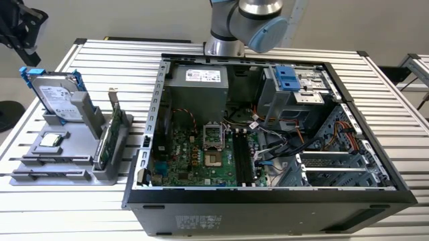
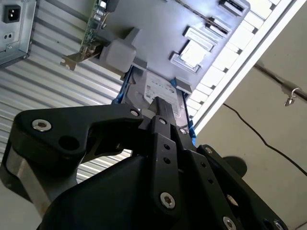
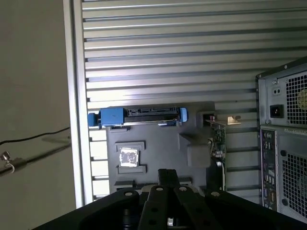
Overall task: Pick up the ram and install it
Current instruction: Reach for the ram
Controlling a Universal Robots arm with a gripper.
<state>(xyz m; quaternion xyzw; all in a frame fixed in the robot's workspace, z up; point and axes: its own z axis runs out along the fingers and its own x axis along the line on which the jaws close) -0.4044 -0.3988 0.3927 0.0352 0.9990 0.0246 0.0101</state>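
In both wrist views my gripper (image 2: 163,106) (image 3: 168,175) hangs high above the grey parts holder (image 3: 158,139), its black fingers drawn together with nothing between them. The ram is hidden; I cannot pick it out on the holder or in the case. In the exterior view the holder (image 1: 74,165) stands at the exterior view's left, beside the open computer case (image 1: 268,196). The motherboard (image 1: 194,155) lies inside the case with its long black slots (image 1: 244,158) running toward the front. The arm (image 1: 241,20) rises behind the case.
On the holder stand a silver hard drive with blue rails (image 1: 60,98) (image 3: 139,115), a green card with a metal bracket (image 1: 112,128) (image 3: 218,143) and a small square chip (image 1: 52,140) (image 3: 128,157). Cables (image 1: 282,143) crowd the case. The ribbed table's edge (image 3: 76,96) is close.
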